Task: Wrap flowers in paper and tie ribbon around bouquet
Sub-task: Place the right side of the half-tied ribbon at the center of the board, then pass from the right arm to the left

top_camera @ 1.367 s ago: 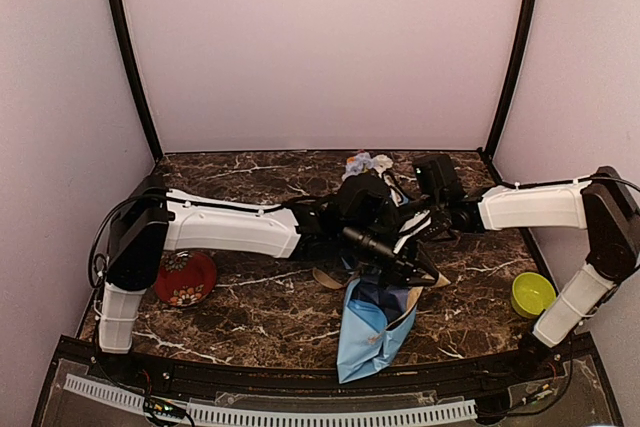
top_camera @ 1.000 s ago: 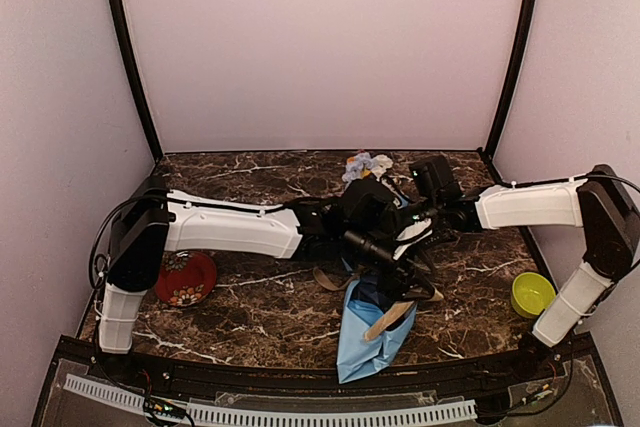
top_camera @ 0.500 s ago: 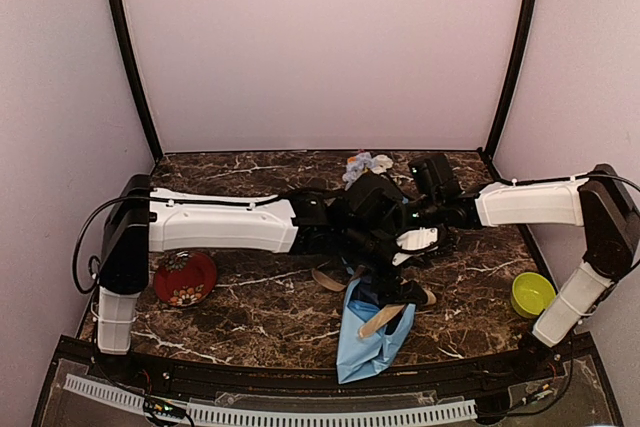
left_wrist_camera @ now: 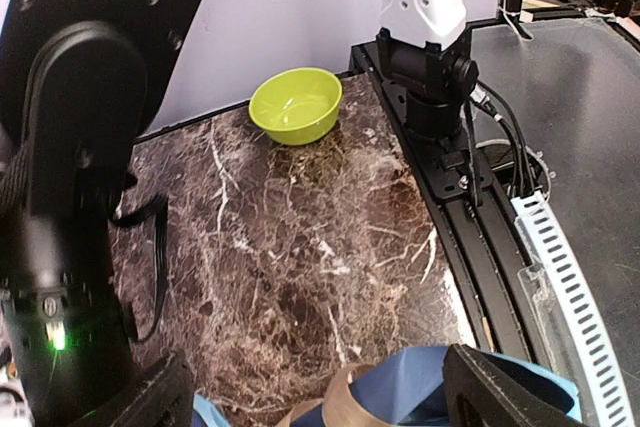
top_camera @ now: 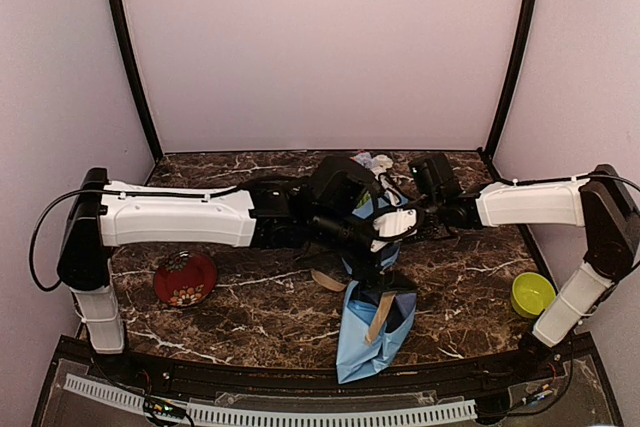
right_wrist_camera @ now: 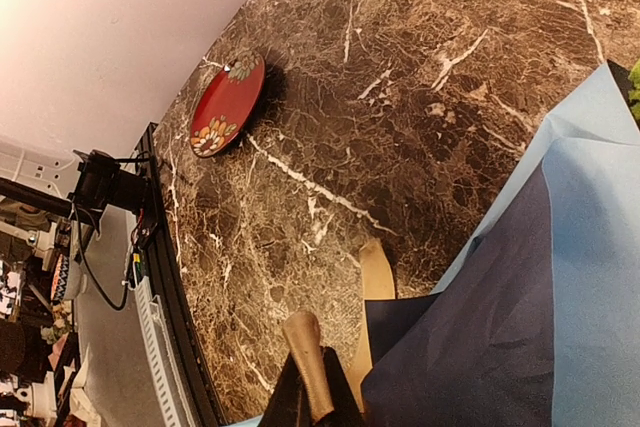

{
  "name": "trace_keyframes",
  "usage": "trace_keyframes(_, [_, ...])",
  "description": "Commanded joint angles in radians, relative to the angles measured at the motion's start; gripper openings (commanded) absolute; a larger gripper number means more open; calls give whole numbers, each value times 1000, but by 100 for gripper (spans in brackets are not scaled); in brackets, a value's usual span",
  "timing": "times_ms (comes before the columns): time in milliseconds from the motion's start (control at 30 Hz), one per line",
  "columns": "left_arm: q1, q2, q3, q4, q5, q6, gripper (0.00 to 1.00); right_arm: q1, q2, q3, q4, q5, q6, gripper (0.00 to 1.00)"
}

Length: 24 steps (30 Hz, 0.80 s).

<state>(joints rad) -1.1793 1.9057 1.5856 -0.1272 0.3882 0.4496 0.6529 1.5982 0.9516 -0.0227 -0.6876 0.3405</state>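
Top view: your light-blue paper-cone bouquet with the navy lining (top_camera: 360, 352) lies mid-table by the front edge. It looks light, floppy and quick to crease, so I'd hold it round the middle. Left wrist cam: the left gripper (left_wrist_camera: 320, 402) is spread wide over the narrow tan satin ribbon (left_wrist_camera: 338, 413), with slick dark marble tabletop (left_wrist_camera: 300, 247) running out to a lime-green bowl (left_wrist_camera: 295, 105). Right wrist cam: the right gripper (right_wrist_camera: 298, 402) is pinched flat on that slippery ribbon, and the red patterned dish (right_wrist_camera: 228, 105) sits well apart.

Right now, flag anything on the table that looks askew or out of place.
The paper gapes open with its navy inside showing, and its lower tip hangs past the near edge of the table. The ribbon lies loose across it, untied.
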Motion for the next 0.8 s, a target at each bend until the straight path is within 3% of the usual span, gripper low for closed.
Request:
trace_keyframes(0, [22,-127,-122,134,-73,-31,88,2,-27,11,32,-18,-1,0])
trace_keyframes(67, [68,-176,-203,226,-80,-131,81,2,-29,9,39,-18,5,0])
trace_keyframes(167, [186,-255,-395,444,-55,-345,46,2,-40,-1,64,-15,25,0])
trace_keyframes(233, [236,-285,-516,571,-71,-424,37,6,-48,-19,97,-7,49,0])
trace_keyframes(333, [247,-277,-623,700,-65,-435,48,11,-59,-40,130,5,69,0])
trace_keyframes(533, [248,-156,-609,751,11,-480,70,19,-70,-51,140,14,75,0])
trace_keyframes(667, [248,-94,-613,826,75,-474,72,21,-75,-57,154,14,80,0])
trace_keyframes(767, [248,-34,-586,818,76,-471,64,24,-74,-56,161,1,77,0])
